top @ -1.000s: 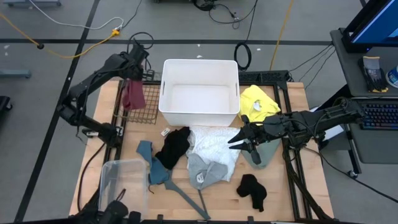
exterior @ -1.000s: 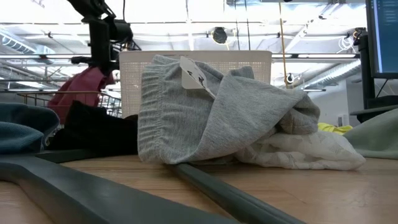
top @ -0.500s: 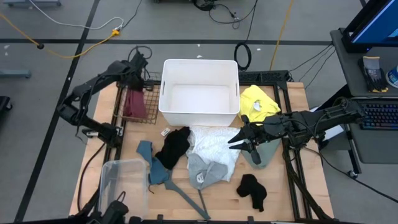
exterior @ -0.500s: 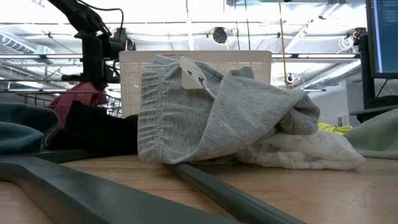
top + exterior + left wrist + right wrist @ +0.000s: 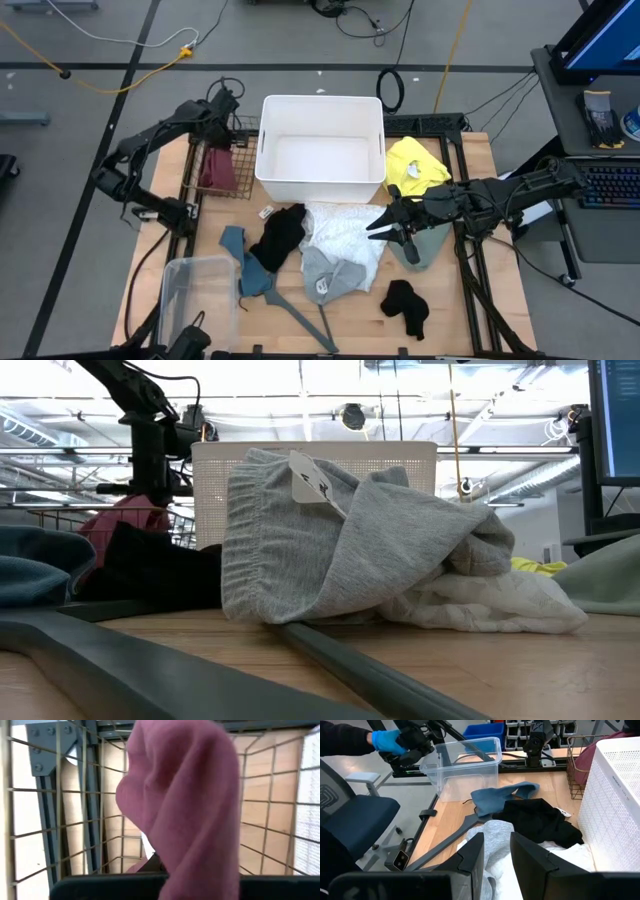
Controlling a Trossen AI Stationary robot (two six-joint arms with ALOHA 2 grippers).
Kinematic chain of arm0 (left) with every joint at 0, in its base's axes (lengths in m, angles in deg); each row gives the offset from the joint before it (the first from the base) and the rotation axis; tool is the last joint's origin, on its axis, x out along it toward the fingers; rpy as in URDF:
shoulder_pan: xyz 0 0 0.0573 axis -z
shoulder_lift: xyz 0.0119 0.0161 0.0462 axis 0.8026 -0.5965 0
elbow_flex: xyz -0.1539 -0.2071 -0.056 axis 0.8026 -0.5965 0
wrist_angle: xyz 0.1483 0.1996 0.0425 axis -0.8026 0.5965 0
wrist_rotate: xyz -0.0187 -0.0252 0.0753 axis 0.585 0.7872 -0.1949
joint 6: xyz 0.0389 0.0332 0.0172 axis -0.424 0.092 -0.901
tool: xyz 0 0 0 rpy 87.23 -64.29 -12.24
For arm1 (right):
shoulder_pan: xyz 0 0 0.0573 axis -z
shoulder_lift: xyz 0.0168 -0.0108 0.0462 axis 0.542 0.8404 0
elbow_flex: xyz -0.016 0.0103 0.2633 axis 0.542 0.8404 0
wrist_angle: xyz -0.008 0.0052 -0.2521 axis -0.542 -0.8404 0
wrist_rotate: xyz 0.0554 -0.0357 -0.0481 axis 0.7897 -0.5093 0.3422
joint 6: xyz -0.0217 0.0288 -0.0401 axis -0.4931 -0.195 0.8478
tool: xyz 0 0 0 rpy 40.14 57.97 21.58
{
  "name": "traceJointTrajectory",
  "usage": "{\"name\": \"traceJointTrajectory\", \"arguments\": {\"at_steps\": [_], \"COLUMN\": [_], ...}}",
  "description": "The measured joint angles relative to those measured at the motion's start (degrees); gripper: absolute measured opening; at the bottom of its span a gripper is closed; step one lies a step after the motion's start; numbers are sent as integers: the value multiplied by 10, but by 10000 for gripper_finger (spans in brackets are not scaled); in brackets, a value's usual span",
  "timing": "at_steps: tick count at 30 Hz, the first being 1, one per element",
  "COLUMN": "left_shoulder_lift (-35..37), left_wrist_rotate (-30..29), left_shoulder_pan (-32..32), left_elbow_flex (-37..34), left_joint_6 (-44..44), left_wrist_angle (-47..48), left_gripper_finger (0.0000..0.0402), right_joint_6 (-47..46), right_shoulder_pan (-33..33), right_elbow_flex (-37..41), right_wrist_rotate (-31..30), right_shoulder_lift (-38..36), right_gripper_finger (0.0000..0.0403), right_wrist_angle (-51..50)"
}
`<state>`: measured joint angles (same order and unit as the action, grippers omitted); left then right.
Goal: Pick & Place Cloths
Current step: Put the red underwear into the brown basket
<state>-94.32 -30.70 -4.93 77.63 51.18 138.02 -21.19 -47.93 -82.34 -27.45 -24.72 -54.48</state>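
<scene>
Your maroon cloth [image 5: 214, 165] hangs down into the wire basket [image 5: 238, 178] left of the white bin [image 5: 321, 146], likely because that basket is where it is to be dropped. The left gripper [image 5: 222, 125] above it is pinched shut on the cloth's top, its arm reaching in from the table's left edge. The other cloths lie heaped mid-table. Your right gripper [image 5: 385, 226] hovers beside the lacy white cloth [image 5: 340, 228], fingers slightly parted, holding nothing.

Left gripper [image 5: 215, 135] fingertips hidden behind the draped maroon fabric cloth [image 5: 190, 805]. Its lower end is cut off at the frame edge. Lacy white cloth [image 5: 480, 605] beside the right gripper [image 5: 385, 228] partly covered by the light grey garment [image 5: 340, 545].
</scene>
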Motion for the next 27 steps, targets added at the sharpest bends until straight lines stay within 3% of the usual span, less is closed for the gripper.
{"name": "traceJointTrajectory", "arguments": {"at_steps": [27], "left_shoulder_lift": [-4], "left_wrist_rotate": [10], "left_shoulder_pan": [14], "left_elbow_flex": [0], "left_joint_6": [64], "left_wrist_angle": [10], "left_gripper_finger": [0], "right_joint_6": [2], "right_shoulder_pan": [0], "right_elbow_flex": [0], "right_wrist_rotate": [2], "right_shoulder_lift": [0], "right_gripper_finger": [86], "right_wrist_angle": [0]}}
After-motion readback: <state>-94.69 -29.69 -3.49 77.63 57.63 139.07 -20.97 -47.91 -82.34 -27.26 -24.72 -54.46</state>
